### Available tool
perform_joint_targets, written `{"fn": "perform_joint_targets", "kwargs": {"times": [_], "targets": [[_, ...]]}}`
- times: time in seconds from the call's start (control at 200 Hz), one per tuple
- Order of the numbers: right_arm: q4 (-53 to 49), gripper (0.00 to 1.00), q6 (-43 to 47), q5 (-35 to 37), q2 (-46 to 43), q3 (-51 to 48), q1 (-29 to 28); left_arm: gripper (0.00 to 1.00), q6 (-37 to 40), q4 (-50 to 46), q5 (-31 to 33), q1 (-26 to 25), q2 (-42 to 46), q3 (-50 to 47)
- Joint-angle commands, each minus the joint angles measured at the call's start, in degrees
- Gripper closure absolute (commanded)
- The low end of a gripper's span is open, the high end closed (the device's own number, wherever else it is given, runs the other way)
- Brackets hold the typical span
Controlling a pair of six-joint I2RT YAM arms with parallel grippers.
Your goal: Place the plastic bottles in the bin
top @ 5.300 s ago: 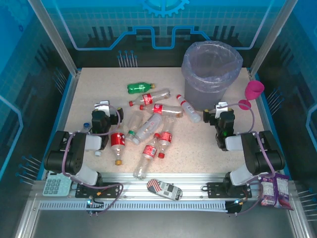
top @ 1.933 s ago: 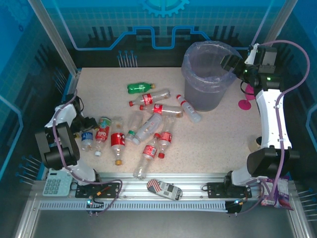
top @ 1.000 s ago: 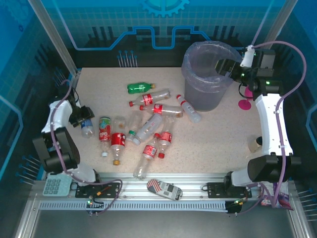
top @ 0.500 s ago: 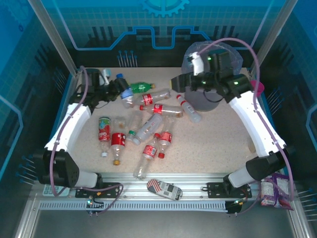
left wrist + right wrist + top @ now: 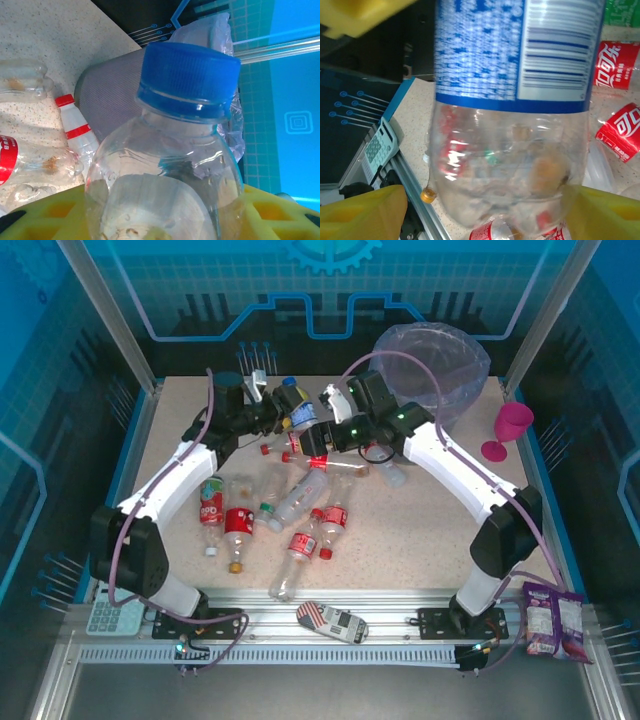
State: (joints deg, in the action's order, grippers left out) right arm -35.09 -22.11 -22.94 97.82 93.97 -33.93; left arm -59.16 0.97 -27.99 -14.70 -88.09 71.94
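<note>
A clear bottle with a blue cap and a blue label hangs in the air over the back middle of the table. My left gripper is shut on it; in the left wrist view its yellow fingers flank the bottle just below the shoulder. My right gripper stands open around the bottle's base, with a gap on the left side. Several red-labelled bottles lie scattered on the table. The grey bin with its lilac bag stands at the back right.
A pink cup stands right of the bin. A calculator, a flag-patterned object and snack packets lie along the near rail. A green bottle lies beneath the held one.
The left arm has carried the blue-capped bottle from the table's left side up to the back middle. The right arm has swung from over the bin to the bottle, its jaws narrowing.
</note>
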Motion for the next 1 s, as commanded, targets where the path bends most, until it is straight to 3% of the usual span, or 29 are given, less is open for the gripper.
{"fn": "perform_joint_targets", "kwargs": {"times": [0.0,0.32,0.535,0.65,0.795,0.886,0.996], "targets": [[6.25,0.18,-1.22,2.86,0.97,-0.66,0.06,0.52,-3.19,3.56,-3.06,-0.83,-0.52,-0.27],[10.24,0.25,0.2,6.53,1.53,-2.65,0.88,0.52,-4.34,6.46,-4.24,-1.74,-1.38,-1.88],[11.45,0.44,0.97,5.59,0.48,-2.62,1.85,0.48,-5.14,8.67,-4.98,-1.74,-1.84,-2.39],[10.66,0.48,2.12,5.89,-0.33,-2.2,2.15,0.35,-9.26,19.8,-5.25,-1.35,-1.63,-6.17],[6.93,0.48,4.6,7.45,-2.33,0.03,2.97,0.06,-14.7,31.5,-6.18,1.68,-1.13,-10.35],[3.34,0.48,6.68,10.5,-4.68,2.18,3.81,0.01,-10.46,26.64,-5.95,4.68,1.95,-10.29],[-0.02,0.48,8.93,14.42,-7.98,4.74,6.41,0.01,1.3,8.35,-3.69,8.83,6.89,-7.18]]}}
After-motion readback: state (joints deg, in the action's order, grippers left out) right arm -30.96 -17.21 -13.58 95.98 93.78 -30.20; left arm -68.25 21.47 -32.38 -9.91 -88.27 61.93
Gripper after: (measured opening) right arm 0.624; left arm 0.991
